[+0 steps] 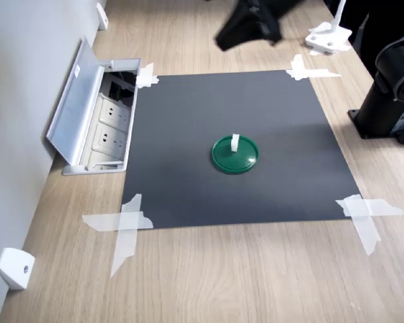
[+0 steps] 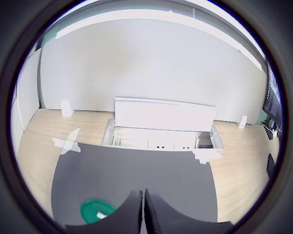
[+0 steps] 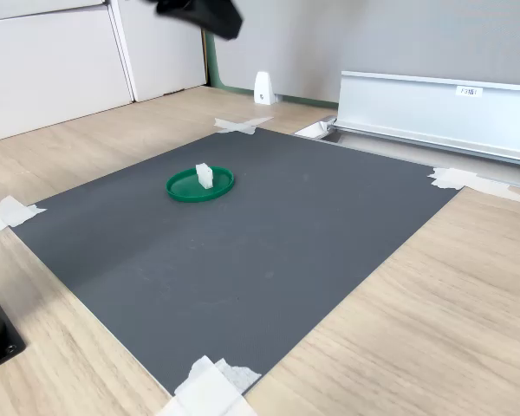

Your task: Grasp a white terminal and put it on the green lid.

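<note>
high above the grey mat (image 1: 236, 121), the gripper (image 2: 143, 214) hangs with fingers (image 2: 129, 214) pressed together, empty; white terminal (image 1: 235, 142) stands on green lid (image 1: 223, 160).

The green lid (image 1: 234, 156) is showing smooth, slightly glossy plastic. The mat (image 1: 236, 114) is presenting a matt dark-grey surface. The desk (image 1: 242, 282) is displaying light wood grain; the white terminal (image 3: 204, 176) is appearing plastic.
</note>
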### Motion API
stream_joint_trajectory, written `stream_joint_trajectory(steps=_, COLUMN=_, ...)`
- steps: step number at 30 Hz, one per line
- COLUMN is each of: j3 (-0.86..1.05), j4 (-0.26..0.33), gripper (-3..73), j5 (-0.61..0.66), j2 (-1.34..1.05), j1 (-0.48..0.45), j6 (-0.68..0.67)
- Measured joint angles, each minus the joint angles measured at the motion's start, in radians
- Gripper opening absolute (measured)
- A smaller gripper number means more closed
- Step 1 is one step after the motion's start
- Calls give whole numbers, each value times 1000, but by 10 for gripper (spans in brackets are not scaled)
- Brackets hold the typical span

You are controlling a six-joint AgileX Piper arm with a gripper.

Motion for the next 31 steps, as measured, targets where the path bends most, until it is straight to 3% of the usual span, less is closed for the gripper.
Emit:
stream_joint_trajectory(steps=8, j3=364, j4=6, gripper=-5, j5=-69, j2=-483, j1=0, j6=-9)
stream_joint_trajectory(steps=14, j3=456, j4=6, gripper=-5, j5=-89, j2=-721, j1=0, j6=-10)
stream_joint_trajectory(steps=31, j3=464, j4=6, gripper=-7, j5=-99, j2=-788, j1=0, j6=-11)
